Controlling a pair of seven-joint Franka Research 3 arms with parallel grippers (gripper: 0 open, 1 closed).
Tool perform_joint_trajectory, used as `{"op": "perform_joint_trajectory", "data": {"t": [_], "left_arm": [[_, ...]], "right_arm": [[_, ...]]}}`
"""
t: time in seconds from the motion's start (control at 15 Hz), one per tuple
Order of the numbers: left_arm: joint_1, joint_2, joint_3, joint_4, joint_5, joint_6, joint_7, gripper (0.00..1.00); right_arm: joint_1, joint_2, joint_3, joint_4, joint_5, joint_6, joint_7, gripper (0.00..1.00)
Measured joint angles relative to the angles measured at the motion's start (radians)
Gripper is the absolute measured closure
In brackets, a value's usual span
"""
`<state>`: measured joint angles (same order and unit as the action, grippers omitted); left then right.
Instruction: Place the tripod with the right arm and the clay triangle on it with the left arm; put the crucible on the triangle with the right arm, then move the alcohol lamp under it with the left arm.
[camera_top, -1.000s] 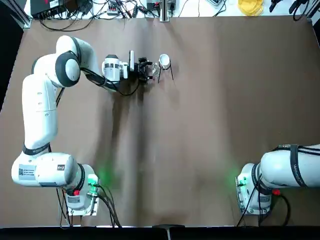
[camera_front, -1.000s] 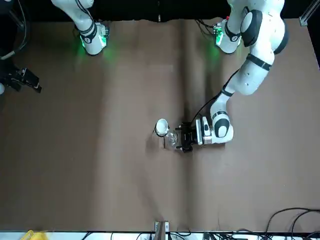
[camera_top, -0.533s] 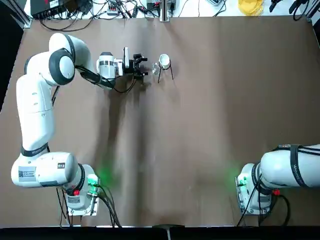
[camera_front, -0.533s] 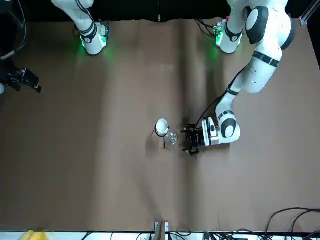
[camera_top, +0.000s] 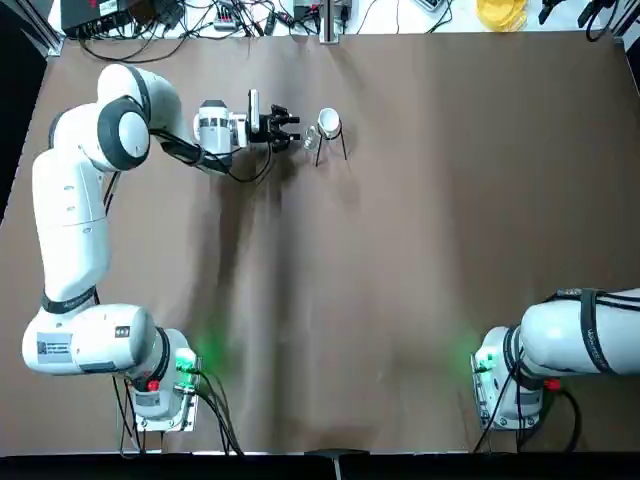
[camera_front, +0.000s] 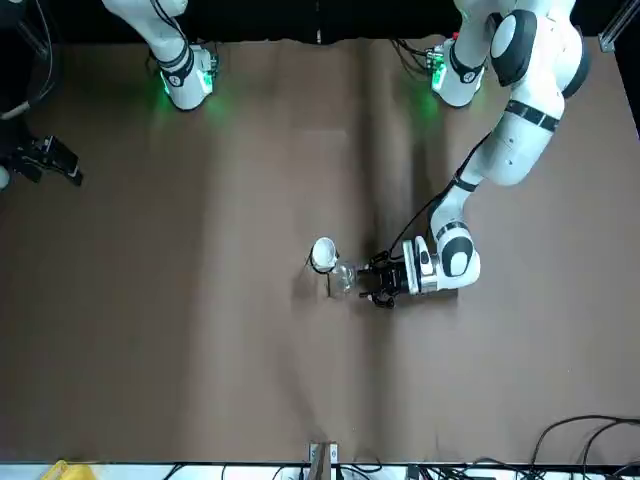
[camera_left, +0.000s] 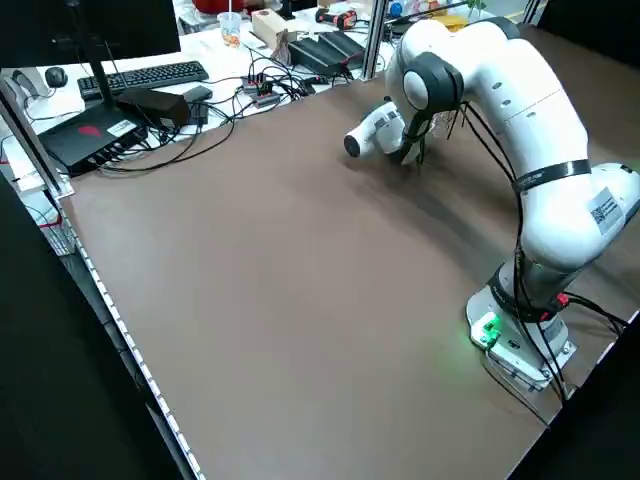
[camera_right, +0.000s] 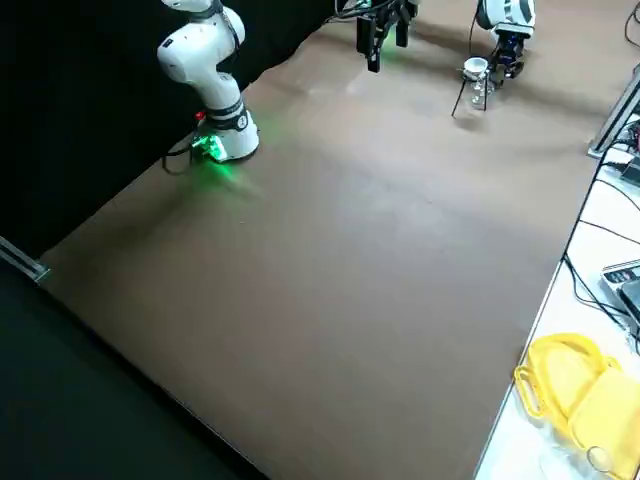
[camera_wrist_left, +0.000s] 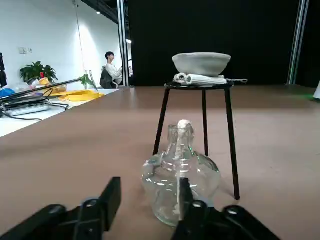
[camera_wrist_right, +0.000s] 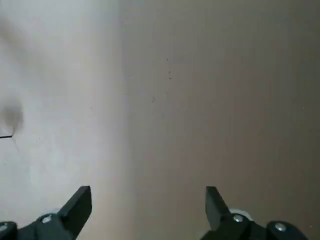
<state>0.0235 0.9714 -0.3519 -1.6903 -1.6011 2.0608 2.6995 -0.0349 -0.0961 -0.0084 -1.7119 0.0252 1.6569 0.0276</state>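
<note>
The black wire tripod stands at the far left-centre of the table, seen too as tripod. Across its ring lies the clay triangle, and the white crucible sits on that; from overhead the crucible hides the triangle. The clear alcohol lamp stands on the table by the tripod's legs, on the left gripper's side; it shows as lamp and lamp. My left gripper is open just short of the lamp, touching nothing. My right gripper hangs open over bare table.
The right arm's base sits at the near right corner. Cables and boxes line the far edge beyond the brown mat. A yellow object lies off the mat at one side.
The left gripper, open at the lamp a second ago, drew back toward its arm, then edged slightly forward. Lamp, tripod and crucible stay put. The right arm is still.
</note>
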Motion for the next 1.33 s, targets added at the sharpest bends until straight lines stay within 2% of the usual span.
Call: {"op": "perform_joint_trajectory", "data": {"t": [0.13,0.2,0.33,0.93,1.33], "left_arm": [[-0.002,0.0,0.0,0.005,0.0,0.0,0.0,0.62],[-0.003,0.0,0.0,0.009,0.0,0.0,0.0,0.62],[-0.004,0.0,0.0,0.012,0.0,0.0,0.0,0.73],[-0.007,0.002,0.001,0.013,0.0,0.002,-0.021,0.73],[-0.048,0.008,0.002,0.012,-0.032,0.005,-0.023,0.73]], "right_arm": [[0.0,0.0,0.0,0.0,0.0,0.0,0.0,0.0],[0.0,0.0,0.0,0.0,0.0,0.0,0.0,0.0],[0.0,0.0,0.0,0.0,0.0,0.0,0.0,0.0],[0.0,0.0,0.0,0.0,0.0,0.002,0.0,0.0],[0.0,0.0,0.0,0.0,0.0,0.004,0.0,0.0]]}}
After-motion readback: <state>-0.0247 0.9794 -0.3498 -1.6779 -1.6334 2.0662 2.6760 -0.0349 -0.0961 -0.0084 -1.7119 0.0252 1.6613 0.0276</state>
